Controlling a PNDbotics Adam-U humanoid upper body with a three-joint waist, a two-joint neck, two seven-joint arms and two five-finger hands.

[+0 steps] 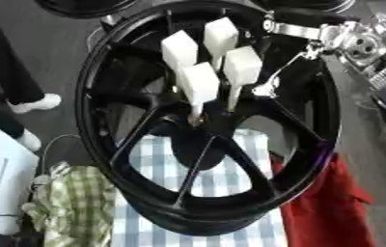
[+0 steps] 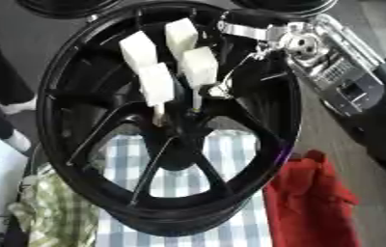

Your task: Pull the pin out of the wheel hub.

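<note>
1. Left eye view, far left: a green checked cloth [image 1: 78, 202] lies bunched beside the wheel [image 1: 103, 144], a black alloy rim on a blue-and-white checked cloth [image 1: 222, 183] over the worktop.
2. At the hub [image 1: 198, 126], four pins with white block handles stand up. The front pin [image 1: 198, 87] and the one to its right [image 1: 240, 70] show thin shafts running down into the hub, so by my read they're seated and nothing is out yet.
3. Right of the pins, the right hand [image 1: 268, 87] reaches in from the upper right, slim metal fingers [image 2: 222, 87] close to the handles; whether they pinch one, I cannot tell.
4. Far right, a red cloth [image 1: 323, 202] lies against the rim. The left hand shows nowhere.
</note>
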